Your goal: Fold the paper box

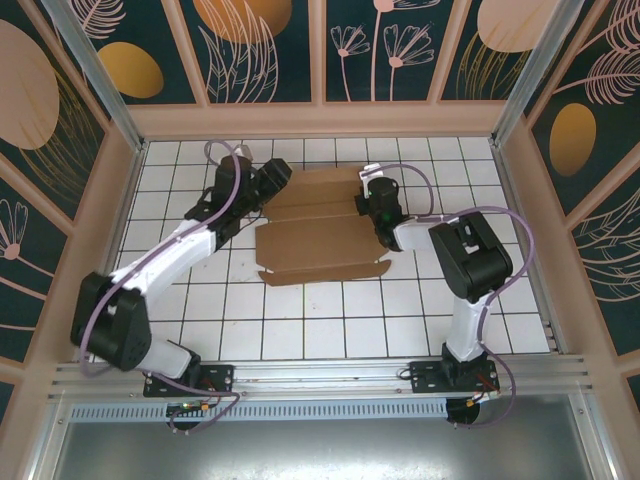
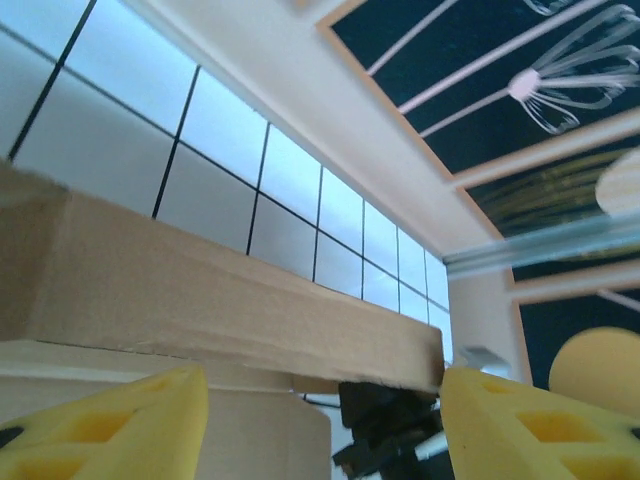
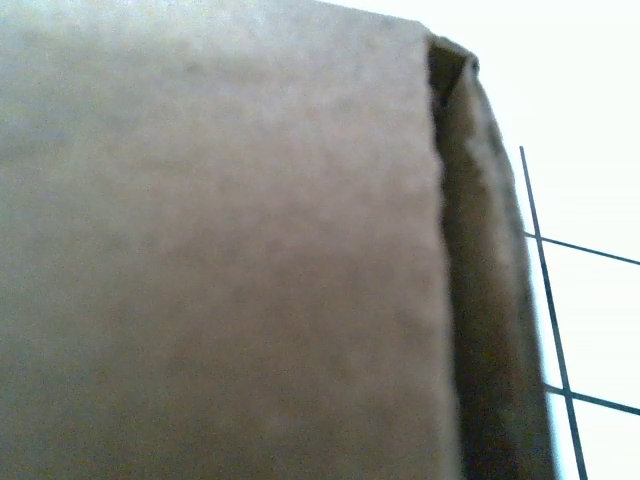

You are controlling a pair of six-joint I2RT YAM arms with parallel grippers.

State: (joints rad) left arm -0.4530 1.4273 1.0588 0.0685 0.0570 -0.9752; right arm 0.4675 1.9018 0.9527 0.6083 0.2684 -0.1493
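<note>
White glossy gridded tiles (image 1: 300,330) carry the matte brown die-cut paper box (image 1: 320,240), centred. At ten o'clock, the yellow-padded left gripper (image 1: 272,182) gapes wide, empty, before a raised flap (image 2: 230,300). At three o'clock, the black right gripper (image 1: 370,205) is closed.

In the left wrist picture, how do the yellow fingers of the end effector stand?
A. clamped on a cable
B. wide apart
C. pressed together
B: the left end effector has its yellow fingers at opposite sides of the picture, with an edge of the paper box above the gap.
</note>
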